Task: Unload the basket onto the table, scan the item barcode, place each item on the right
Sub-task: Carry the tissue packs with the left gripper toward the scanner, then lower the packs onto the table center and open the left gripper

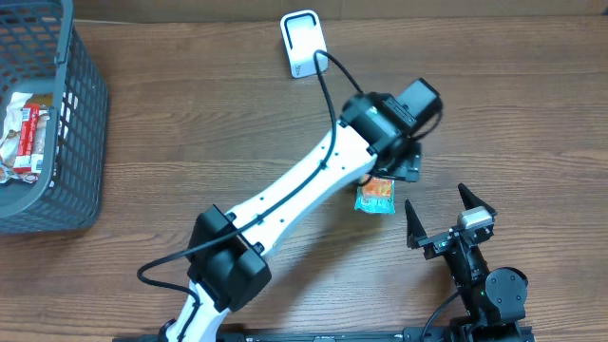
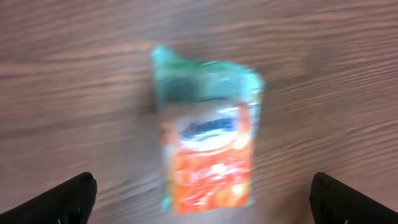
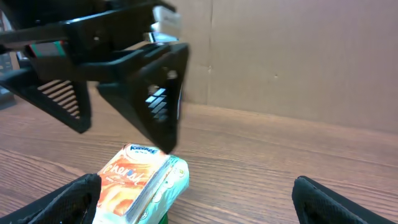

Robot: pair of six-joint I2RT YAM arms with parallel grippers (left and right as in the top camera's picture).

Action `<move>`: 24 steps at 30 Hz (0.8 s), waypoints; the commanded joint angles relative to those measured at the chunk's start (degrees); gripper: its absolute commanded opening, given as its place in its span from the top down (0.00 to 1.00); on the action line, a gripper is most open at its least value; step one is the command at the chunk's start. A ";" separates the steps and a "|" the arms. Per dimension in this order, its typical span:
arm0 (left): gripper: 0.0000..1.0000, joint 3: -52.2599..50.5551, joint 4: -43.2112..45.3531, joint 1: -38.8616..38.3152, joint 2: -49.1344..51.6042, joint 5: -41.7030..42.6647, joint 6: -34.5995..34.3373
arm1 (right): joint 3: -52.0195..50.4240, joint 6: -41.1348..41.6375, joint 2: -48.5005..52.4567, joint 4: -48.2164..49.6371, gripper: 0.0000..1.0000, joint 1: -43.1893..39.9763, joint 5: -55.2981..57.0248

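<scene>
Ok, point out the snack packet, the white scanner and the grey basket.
snack packet (image 2: 208, 149): left wrist view, on its orange front.
white scanner (image 1: 302, 43): overhead view, on its top face.
grey basket (image 1: 84, 133): overhead view, on its right wall.

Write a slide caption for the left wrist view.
Open left gripper hovers over a teal-and-orange packet lying flat on the wooden table.

An orange packet (image 1: 376, 198) is being partly hidden by the left gripper (image 1: 391, 175); the right gripper (image 1: 445, 215) is being held open.
</scene>
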 commanded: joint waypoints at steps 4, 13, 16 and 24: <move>0.16 1.18 -3.39 3.56 -0.09 6.64 6.23 | -0.61 -0.22 -0.46 0.24 0.00 -0.07 0.55; 0.35 1.16 -1.70 1.75 -0.07 5.86 4.31 | -0.61 -0.22 -0.46 0.22 0.00 -0.07 0.55; 0.35 0.61 -1.40 0.50 0.02 2.86 1.40 | -0.61 -0.22 -0.46 0.22 0.00 -0.07 0.55; 0.61 -1.20 2.32 -2.89 0.04 -2.82 -0.96 | -0.61 -0.22 -0.46 0.22 0.00 -0.07 0.55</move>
